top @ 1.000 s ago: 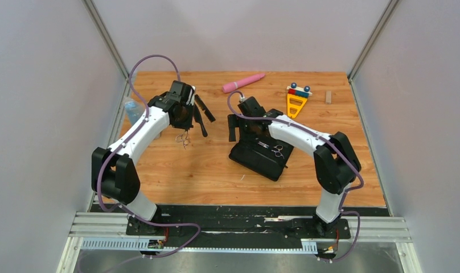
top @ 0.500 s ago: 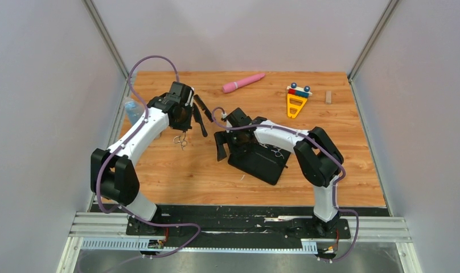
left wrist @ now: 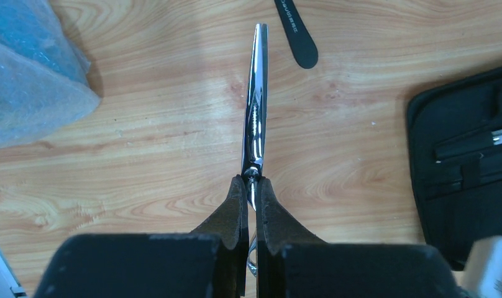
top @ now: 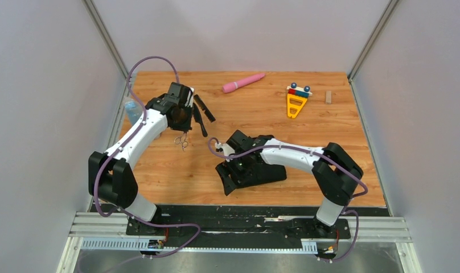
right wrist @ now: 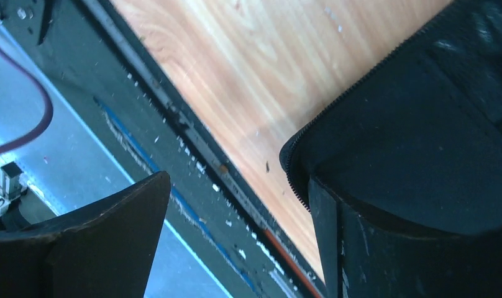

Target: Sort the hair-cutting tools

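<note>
Blue crumpled plastic bag (left wrist: 31,74) lies at the far left edge of the wooden table (top: 341,148); the wrist view shows it well, the top view only as a pale patch.

Left gripper (left wrist: 251,180): jaws pinched tight on a pair of silver scissors (left wrist: 256,105) near the pivot, with the closed blades pointing straight ahead. The top view shows only the ring handles below the gripper, so the grip itself reads from the wrist view alone. Whether the blades touch the wood, cannot tell.

Two black combs (top: 204,108) lie just right of that gripper. The left wrist view catches only one rounded tip.

Pink wand (top: 243,82) sits at the far edge, seen from above only.

Black zip case (top: 256,170) lies near the front centre. The left wrist view shows a silver sliver on it at the frame edge, too small to identify.

Right gripper (right wrist: 236,180): jaws wide apart with nothing between them. One finger hangs just short of the dark front rail and the other is against the case's corner. From above, the arm hides this.

A yellow toy (top: 296,102) and a small wooden block (top: 328,96) sit far right.
</note>
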Robot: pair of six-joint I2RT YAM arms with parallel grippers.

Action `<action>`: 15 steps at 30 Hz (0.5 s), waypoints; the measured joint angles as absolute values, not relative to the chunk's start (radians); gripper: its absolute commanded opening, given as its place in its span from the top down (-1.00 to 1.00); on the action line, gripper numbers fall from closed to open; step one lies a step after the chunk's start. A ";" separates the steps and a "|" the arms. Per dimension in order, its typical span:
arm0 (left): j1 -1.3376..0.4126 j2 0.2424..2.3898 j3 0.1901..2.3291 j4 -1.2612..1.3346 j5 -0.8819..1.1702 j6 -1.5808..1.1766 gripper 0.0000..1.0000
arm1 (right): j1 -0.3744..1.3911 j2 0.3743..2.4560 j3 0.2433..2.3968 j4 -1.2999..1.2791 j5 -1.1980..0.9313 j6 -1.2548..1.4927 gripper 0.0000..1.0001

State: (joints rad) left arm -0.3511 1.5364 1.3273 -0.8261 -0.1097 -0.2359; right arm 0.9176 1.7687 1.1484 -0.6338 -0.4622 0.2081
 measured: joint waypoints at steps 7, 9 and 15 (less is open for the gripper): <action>-0.373 1.530 1.314 -0.821 -0.069 -0.215 1.00 | 0.879 1.547 1.127 -0.686 -0.439 0.181 -0.74; -0.401 1.530 1.314 -0.820 -0.067 -0.199 1.00 | 0.820 1.497 1.134 -0.682 -0.409 0.191 -0.73; -0.509 1.564 1.318 -0.829 -0.056 -0.134 1.00 | 0.558 1.463 1.119 -0.642 -0.324 0.241 -0.70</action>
